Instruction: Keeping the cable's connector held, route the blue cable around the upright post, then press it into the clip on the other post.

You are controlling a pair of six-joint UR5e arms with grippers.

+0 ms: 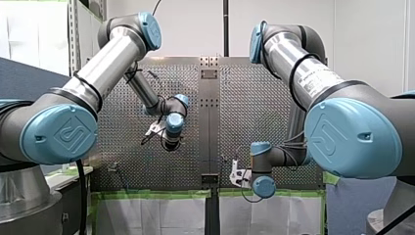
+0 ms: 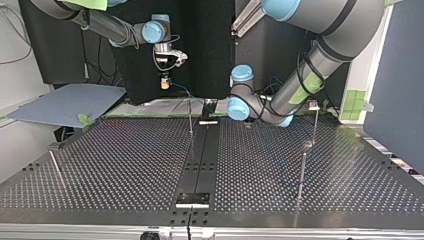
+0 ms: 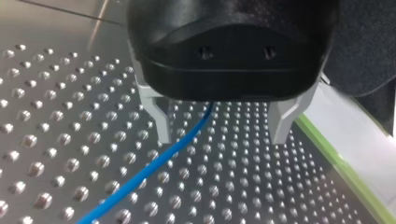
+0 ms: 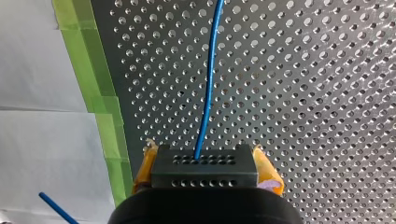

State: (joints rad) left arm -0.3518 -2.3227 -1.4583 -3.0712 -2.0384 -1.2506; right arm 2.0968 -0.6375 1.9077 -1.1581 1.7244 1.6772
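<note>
right end effector [image 4: 205,165] clamped tight on the black connector [image 4: 204,172] (yellow pads [image 4: 145,164] squeezing either side), blue cable [image 4: 208,79] coming straight out of the connector across the perforated worktop [image 4: 303,93], left end effector [image 3: 222,133] apart from the connector, metal fingers [image 3: 161,116] spread, cable running between them

Blue cable at the far edge of the perforated table [image 2: 125,160].
My right gripper [image 2: 164,82] hangs upper left of centre; the blue cable [image 2: 186,92] trails from it toward a slim post [image 2: 190,117].
</note>
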